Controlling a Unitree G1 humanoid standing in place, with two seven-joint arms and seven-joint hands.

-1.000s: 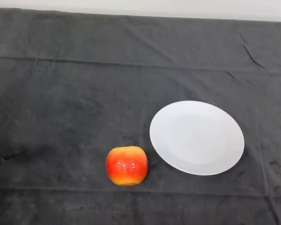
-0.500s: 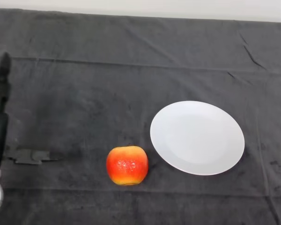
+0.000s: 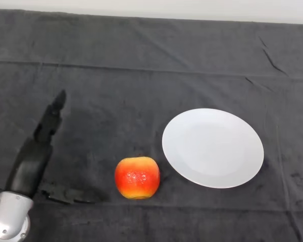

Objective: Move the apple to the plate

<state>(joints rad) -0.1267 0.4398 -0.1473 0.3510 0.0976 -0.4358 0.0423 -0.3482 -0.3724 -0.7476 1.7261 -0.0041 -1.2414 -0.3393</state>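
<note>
A dark cloth covers the table. The white plate sits on it at the right. The hand reaches in from the left, fingers straight and thumb spread wide. The apple sits just left of the plate, apart from the hand.

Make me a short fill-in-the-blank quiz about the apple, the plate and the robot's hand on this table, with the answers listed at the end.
1. The apple rests on the dark ____, not on the plate.
2. The white plate holds ____.
3. Seen from the head view, the left hand is on the apple's ____ side.
4. The hand's fingers are straight, so the hand is ____.

Missing words: cloth; nothing; left; open
</note>
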